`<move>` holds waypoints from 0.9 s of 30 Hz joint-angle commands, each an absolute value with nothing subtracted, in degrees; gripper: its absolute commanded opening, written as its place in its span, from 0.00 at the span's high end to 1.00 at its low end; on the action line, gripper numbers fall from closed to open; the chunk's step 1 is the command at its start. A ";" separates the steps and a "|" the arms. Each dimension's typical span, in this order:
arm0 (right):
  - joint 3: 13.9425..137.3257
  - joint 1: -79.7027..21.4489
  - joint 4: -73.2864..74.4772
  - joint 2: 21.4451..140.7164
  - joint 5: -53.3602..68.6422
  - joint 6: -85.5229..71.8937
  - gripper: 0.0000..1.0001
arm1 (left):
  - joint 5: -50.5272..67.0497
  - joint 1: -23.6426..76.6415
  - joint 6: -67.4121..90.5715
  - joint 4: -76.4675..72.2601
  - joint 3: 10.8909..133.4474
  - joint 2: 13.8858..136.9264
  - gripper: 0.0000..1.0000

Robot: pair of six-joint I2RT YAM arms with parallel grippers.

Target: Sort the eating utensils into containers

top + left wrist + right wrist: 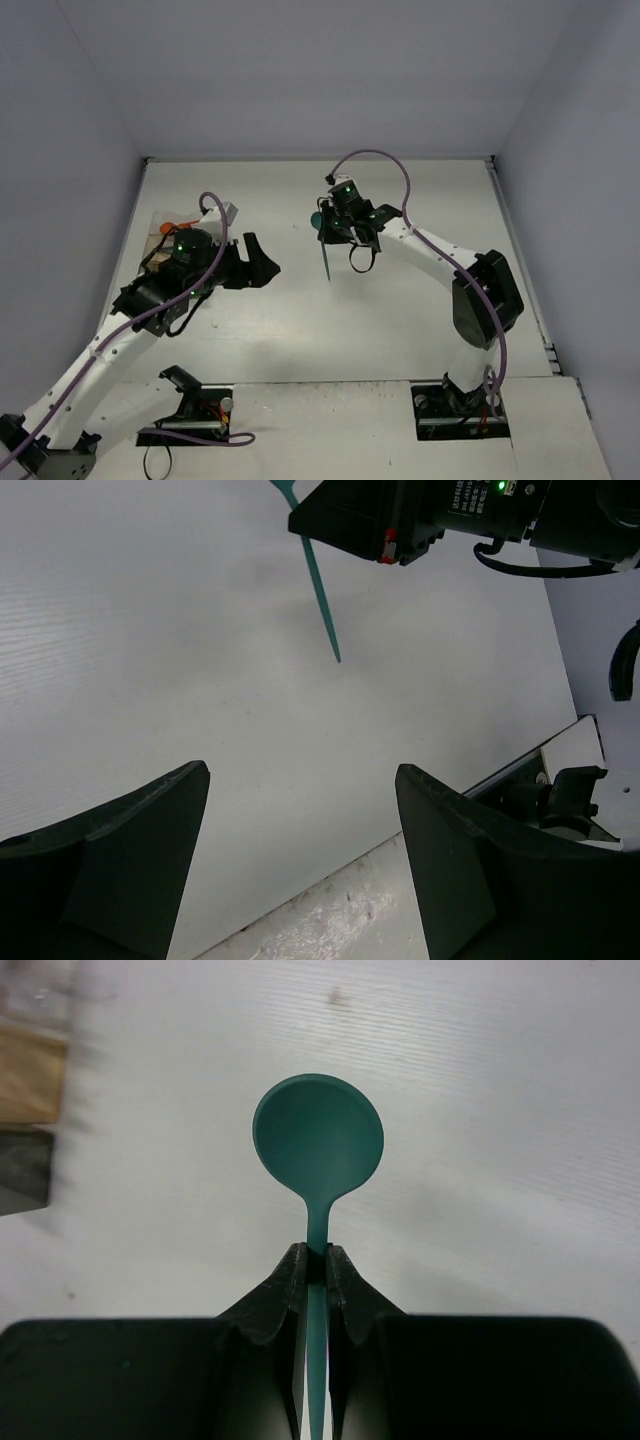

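Observation:
My right gripper (pixel 324 233) is shut on the neck of a teal spoon (pixel 327 255) and holds it above the middle of the table, bowl toward the back, handle hanging toward the front. In the right wrist view the round bowl (pixel 318 1140) sticks out beyond the closed gripper (pixel 317 1260). My left gripper (pixel 258 262) is open and empty, left of the spoon; its view shows the spoon handle (pixel 320 590) hanging below the right gripper. The clear container (pixel 160 232) with a tan base lies far left, mostly hidden by my left arm; an orange utensil (pixel 178 224) shows in it.
The container's tan edge (pixel 30 1070) shows blurred at the upper left of the right wrist view. The right arm's base mount (pixel 570 790) stands at the table's near edge. White walls close in the table on three sides.

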State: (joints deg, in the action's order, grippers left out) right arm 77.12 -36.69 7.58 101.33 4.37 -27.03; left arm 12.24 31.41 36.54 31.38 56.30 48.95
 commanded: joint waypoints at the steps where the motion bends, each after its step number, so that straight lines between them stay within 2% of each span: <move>1: 80.85 -40.45 7.56 95.40 6.14 -30.90 1.00 | 1.47 39.20 41.20 23.47 56.25 52.30 0.28; 10: 80.39 -44.40 7.56 88.92 6.40 -35.26 1.00 | -7.38 48.53 45.90 17.38 56.89 61.12 0.30; 18: 77.55 -44.58 7.65 83.35 6.15 -37.01 1.00 | -9.09 50.97 48.73 12.62 56.63 65.78 0.38; 22: 75.94 -44.59 7.56 81.54 6.06 -37.12 1.00 | -10.40 51.71 49.42 10.31 56.87 66.80 0.47; 25: 75.17 -44.56 7.56 80.87 6.31 -37.20 1.00 | -10.67 52.14 49.61 8.24 56.89 66.92 0.59; 27: 74.54 -44.60 7.56 80.48 6.16 -37.14 1.00 | -10.85 52.25 49.87 7.62 56.99 67.18 0.72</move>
